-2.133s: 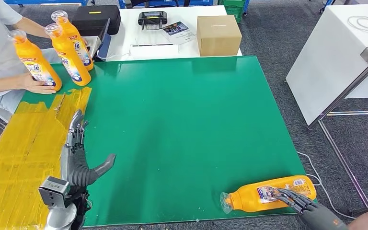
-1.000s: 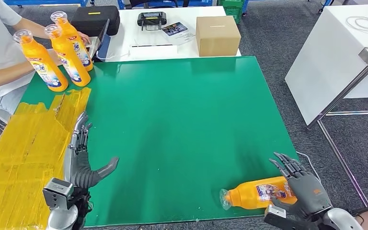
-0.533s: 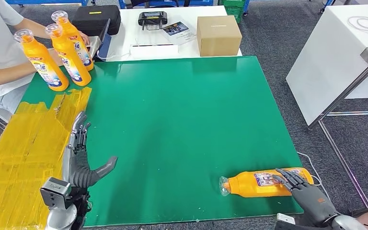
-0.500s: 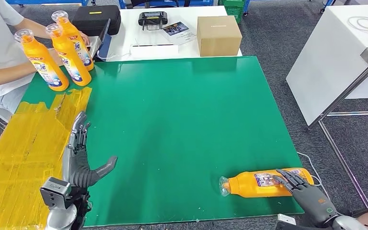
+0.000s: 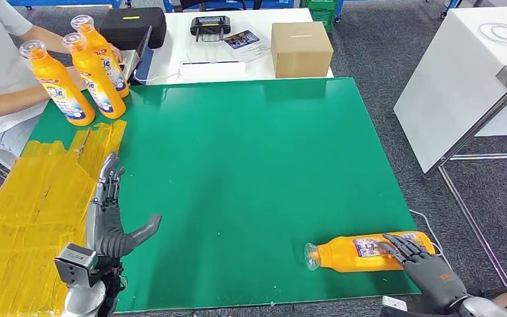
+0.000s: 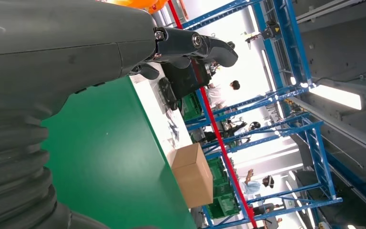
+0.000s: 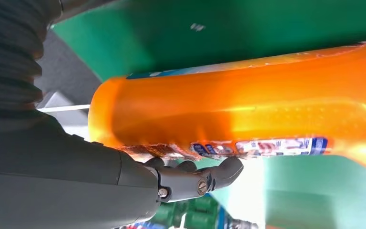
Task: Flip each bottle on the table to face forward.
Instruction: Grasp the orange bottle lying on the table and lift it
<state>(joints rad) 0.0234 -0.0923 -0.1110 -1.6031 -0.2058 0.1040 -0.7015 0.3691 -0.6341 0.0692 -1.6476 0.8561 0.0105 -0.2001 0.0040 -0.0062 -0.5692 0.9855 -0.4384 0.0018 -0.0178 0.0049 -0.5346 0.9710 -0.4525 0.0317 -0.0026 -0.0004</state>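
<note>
An orange bottle (image 5: 350,253) lies on its side near the green table's front right corner, its cap toward the left and its label up. My right hand (image 5: 429,271) reaches in from the front right, and its spread fingers rest on the bottle's base end. In the right wrist view the fingers (image 7: 195,179) touch the label side of the bottle (image 7: 267,109). My left hand (image 5: 109,214) is open above the table at the front left, holding nothing. Three upright orange bottles (image 5: 94,78) stand at the far left corner.
A person's arm (image 5: 6,105) lies beside the upright bottles. Yellow tape (image 5: 33,218) covers the table's left strip. Behind the green table (image 5: 251,165), a white table carries a cardboard box (image 5: 301,49) and a black case (image 5: 132,26). Another white table (image 5: 455,79) stands to the right.
My right hand rose off the lying bottle, then came down on its base end again; the bottle shifted slightly. The person's hand let go of the far-left bottle. The left hand stayed.
</note>
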